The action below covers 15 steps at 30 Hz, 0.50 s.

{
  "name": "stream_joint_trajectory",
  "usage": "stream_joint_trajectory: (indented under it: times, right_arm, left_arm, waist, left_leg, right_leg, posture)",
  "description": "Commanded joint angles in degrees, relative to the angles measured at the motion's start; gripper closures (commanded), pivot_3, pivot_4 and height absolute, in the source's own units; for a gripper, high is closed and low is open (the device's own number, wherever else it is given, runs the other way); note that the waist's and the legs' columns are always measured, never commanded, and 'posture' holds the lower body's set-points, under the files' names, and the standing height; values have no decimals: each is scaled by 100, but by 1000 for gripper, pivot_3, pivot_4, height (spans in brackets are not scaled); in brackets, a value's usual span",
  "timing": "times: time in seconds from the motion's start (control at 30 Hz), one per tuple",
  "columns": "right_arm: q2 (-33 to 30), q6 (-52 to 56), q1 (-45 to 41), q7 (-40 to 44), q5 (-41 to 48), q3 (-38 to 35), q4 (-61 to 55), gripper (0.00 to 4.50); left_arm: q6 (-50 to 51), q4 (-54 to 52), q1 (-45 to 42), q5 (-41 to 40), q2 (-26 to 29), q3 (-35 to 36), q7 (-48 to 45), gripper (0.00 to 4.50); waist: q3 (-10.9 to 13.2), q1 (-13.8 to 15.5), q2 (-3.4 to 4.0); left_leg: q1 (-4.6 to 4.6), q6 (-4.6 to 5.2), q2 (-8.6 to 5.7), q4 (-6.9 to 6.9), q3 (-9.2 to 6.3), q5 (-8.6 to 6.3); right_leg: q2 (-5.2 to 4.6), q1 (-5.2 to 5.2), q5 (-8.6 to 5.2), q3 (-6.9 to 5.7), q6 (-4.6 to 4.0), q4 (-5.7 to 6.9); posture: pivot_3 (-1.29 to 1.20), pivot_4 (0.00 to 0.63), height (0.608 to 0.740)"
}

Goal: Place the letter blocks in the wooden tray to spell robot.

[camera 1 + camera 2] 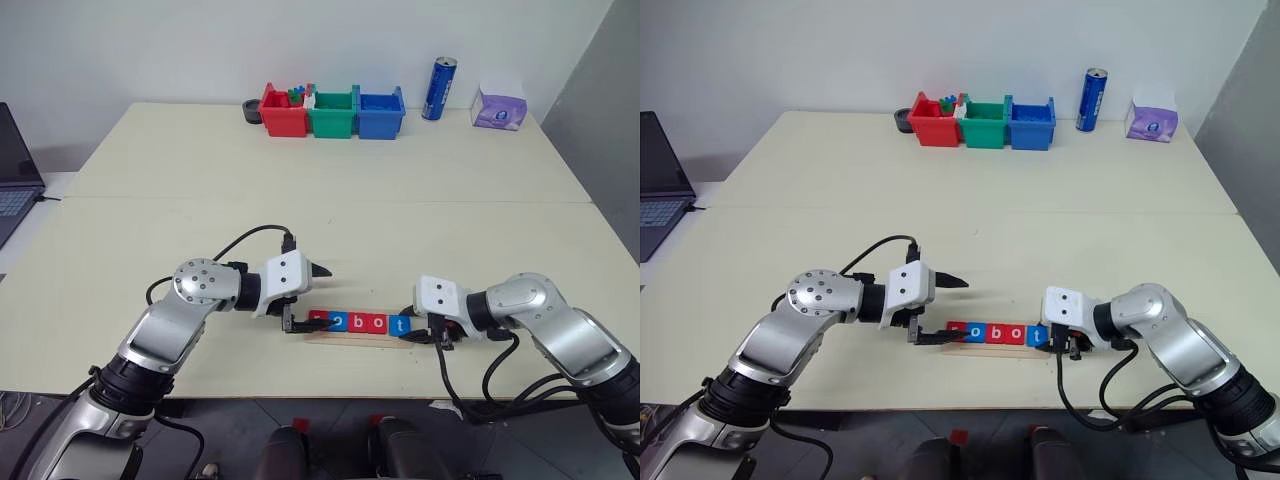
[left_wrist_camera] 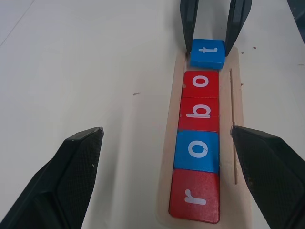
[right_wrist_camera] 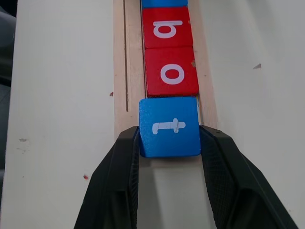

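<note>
Blocks r, o, b, o (image 2: 196,148) already lie in the tray (image 2: 238,114), and the right gripper (image 3: 169,143) pinches the blue t (image 3: 169,126) at the tray's far end, just beside the last o — the final placement. Next it should seat the t flush and let go; the left gripper (image 2: 167,171) straddles the r end, jaws spread wide and empty.

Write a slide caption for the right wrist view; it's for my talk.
Right gripper clamps the blue t block at the wooden tray end.
</note>
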Motion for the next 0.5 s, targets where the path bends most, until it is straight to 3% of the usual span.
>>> stream_joint_trajectory:
  times: [0.03,0.13,0.4,0.5]
  right_arm:
    - [14,-94,-145,85,-95,-3,-14,3039]
    - [47,-65,-182,112,-112,-4,14,3039]
    - [132,11,-285,88,-148,-107,130,138]
    - [131,210,-282,113,49,-275,-52,32]
  left_arm:
    - [-140,-133,16,22,31,142,39,0]
    - [-195,-96,37,42,20,140,46,0]
    - [-262,-50,74,77,-48,121,80,0]
    - [-263,-59,86,77,-54,122,94,0]
  waist:
    - [0,0,0]
    - [0,0,0]
    - [0,1,0]
    - [0,1,0]
  left_leg:
    - [0,0,0,0,1,0]
    - [0,0,0,0,1,0]
    - [0,0,0,0,0,0]
    - [0,0,0,0,0,0]
  right_leg:
    - [0,0,0,1,0,0]
    - [0,0,0,1,0,0]
    - [0,0,0,0,0,0]
    - [0,0,0,1,0,0]
  posture:
    - [0,150,740]
    - [0,150,740]
    - [0,150,740]
    - [0,150,740]
